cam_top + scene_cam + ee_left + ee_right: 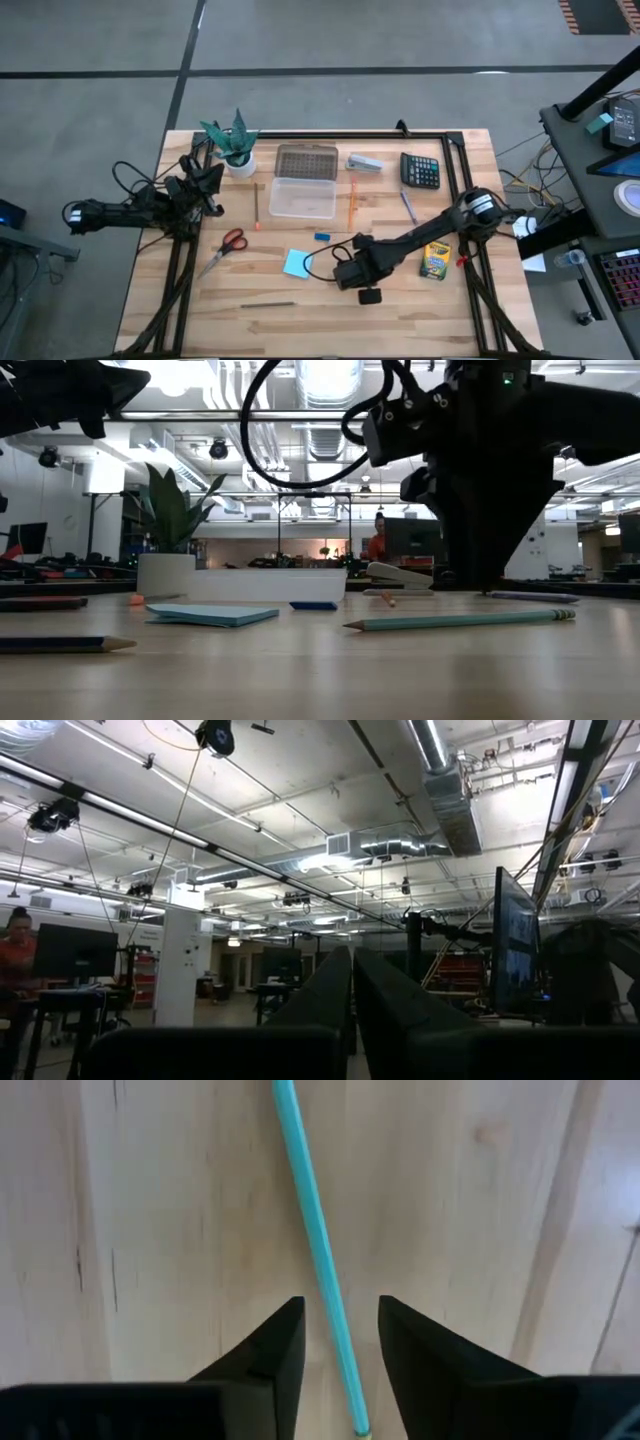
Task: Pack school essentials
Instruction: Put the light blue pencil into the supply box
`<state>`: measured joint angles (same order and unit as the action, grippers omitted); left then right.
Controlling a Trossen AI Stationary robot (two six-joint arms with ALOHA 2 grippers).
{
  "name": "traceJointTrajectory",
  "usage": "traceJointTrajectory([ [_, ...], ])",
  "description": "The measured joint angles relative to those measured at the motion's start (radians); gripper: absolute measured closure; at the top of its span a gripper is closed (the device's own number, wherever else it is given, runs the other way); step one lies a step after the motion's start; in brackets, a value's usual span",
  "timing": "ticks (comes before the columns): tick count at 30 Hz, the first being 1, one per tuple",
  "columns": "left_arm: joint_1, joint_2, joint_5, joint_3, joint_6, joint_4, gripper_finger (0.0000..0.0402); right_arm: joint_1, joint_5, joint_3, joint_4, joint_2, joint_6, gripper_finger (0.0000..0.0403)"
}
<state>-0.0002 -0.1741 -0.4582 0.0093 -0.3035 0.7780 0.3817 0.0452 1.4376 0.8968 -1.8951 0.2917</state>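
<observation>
Overhead, the right gripper (352, 272) hangs low over the table's near middle, beside the light-blue notepad (296, 263). Level across, the teal pencil (460, 620) lies flat on the wood. From the wrist, its fingers (268, 1355) stand parted astride it, untouching; light, stiff, prone to roll, so pinch mid-shaft. The left gripper (350, 1010) is pressed together, parked.

Plant pot (238, 160) near tabletop (150, 290) far-left corner. Open case (305, 180) at far-edge middle; stapler (365, 163), then calculator (421, 171) to its right. Scissors (226, 248) left of centre. Notepad (297, 263) mid-table, eraser (322, 237) just behind it. Crayon box (435, 260) toward right edge. Pencil (318, 1250) lies flat between right gripper (340, 1342) fingers. Left gripper (205, 180) raised near left edge.
</observation>
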Motion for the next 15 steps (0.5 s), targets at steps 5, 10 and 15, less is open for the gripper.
traceJointTrajectory([
  [5, 0.0, 0.0, 0.0, 0.0, 0.0, 0.0, 0.0402, 0.0, 0.0, 0.0, -0.019, -0.046, -0.003, 0.0279],
  [10, 0.0, 0.0, 0.0, 0.0, 0.0, 0.0, 0.0402, 0.001, 0.0, 0.003, -0.02, -0.087, -0.005, 0.0293],
  [15, 0.0, 0.0, -0.001, 0.0, 0.0, 0.0, 0.0402, 0.002, -0.002, 0.004, -0.021, -0.109, -0.038, 0.0331],
])
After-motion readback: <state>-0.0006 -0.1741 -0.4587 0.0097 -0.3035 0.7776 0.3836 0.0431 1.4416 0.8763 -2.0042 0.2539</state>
